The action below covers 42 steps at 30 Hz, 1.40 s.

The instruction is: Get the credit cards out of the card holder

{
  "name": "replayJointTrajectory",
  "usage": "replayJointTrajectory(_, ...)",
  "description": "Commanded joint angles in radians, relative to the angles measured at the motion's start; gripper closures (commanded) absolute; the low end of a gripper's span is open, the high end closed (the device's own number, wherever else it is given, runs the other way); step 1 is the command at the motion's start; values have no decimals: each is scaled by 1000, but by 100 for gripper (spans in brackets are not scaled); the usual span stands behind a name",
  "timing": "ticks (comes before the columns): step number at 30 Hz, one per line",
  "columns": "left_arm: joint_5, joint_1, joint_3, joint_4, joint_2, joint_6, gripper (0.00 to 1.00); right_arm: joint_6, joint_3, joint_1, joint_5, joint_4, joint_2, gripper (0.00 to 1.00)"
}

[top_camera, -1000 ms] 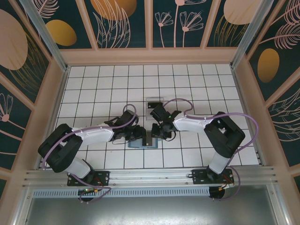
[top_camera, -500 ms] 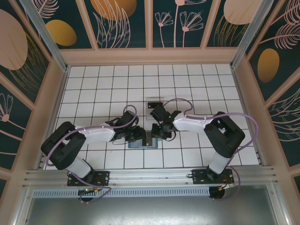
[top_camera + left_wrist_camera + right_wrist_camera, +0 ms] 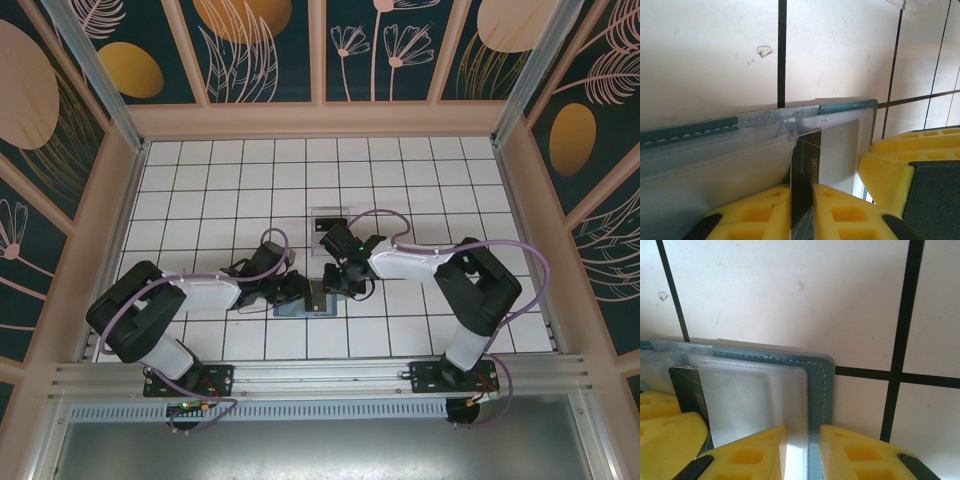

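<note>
There, the left gripper [image 3: 801, 202], fingers narrow, is closing on the credit card [image 3: 809, 162] poking from the card holder [image 3: 690, 131], which lies open on the table [image 3: 450, 180]. The right gripper [image 3: 802, 455] is part open at the holder's edge; I'd pin that firmly and draw the card straight out, no twisting.

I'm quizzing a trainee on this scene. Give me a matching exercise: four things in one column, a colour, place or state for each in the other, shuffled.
1 left pincer
2 right pincer
3 card holder
4 clear tray

A teal-blue rim
B lies apart, farther back
C closing on the dark credit card
D part open at the card holder's edge

Pairs: 1-C, 2-D, 3-A, 4-B
</note>
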Motion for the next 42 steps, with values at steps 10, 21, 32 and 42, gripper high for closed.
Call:
replayJointTrajectory(10,9,5,-51,-48,-68,-3,88,-11,0,12,27,-46,56,75)
replayJointTrajectory(21,-37,6,-50,-153,-143,28,95,-13,6,10,38,-57,52,75)
replayJointTrajectory(32,-93,6,0,-311,-228,109,99,-19,37,10,50,-81,41,74)
replayJointTrajectory(42,-162,6,132,-490,-265,260,100,-23,73,11,80,-126,-6,73)
